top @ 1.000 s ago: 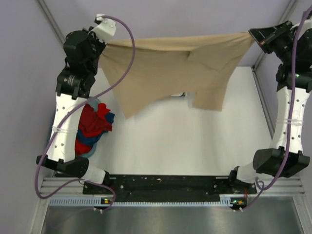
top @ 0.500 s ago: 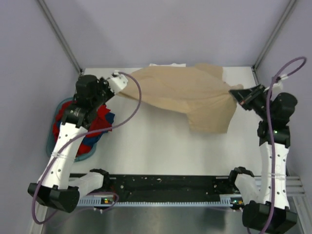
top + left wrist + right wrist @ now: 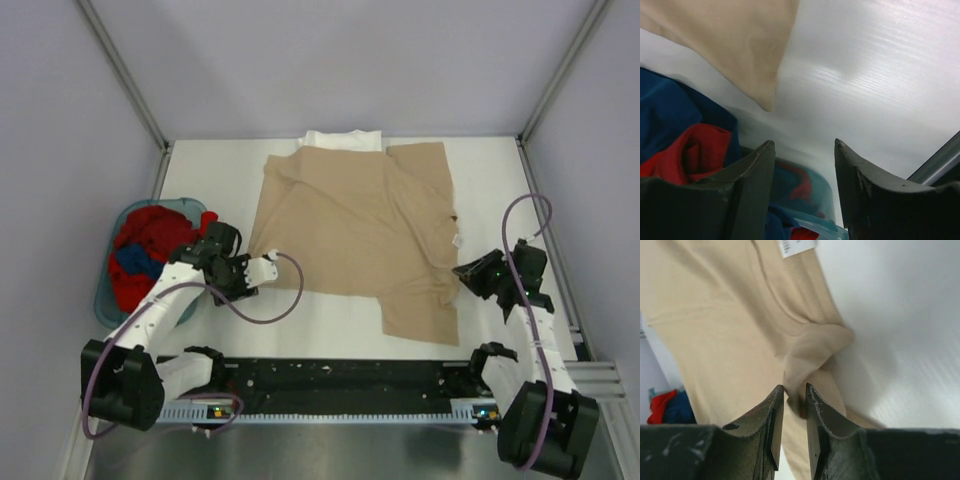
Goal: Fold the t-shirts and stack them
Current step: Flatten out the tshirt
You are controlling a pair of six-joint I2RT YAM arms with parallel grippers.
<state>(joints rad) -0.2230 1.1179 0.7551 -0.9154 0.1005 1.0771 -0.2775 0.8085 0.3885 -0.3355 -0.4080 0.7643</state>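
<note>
Tan shirt (image 3: 355,225): spread on the table (image 3: 330,325), lower right bunched.
Left tool (image 3: 802,155): apart, empty.
Right tool (image 3: 794,400): nearly together, clamping unclear.
Do well: smooth the bunch before folding.

bare table (image 3: 330,335) near; basket (image 3: 104,300) blocks the left

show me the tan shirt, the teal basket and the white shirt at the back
tan shirt (image 3: 350,230), top view, middle of the spread cloth
teal basket (image 3: 102,300), top view, its near left rim
white shirt (image 3: 343,140), top view, strip showing past the tan shirt's far edge
</note>
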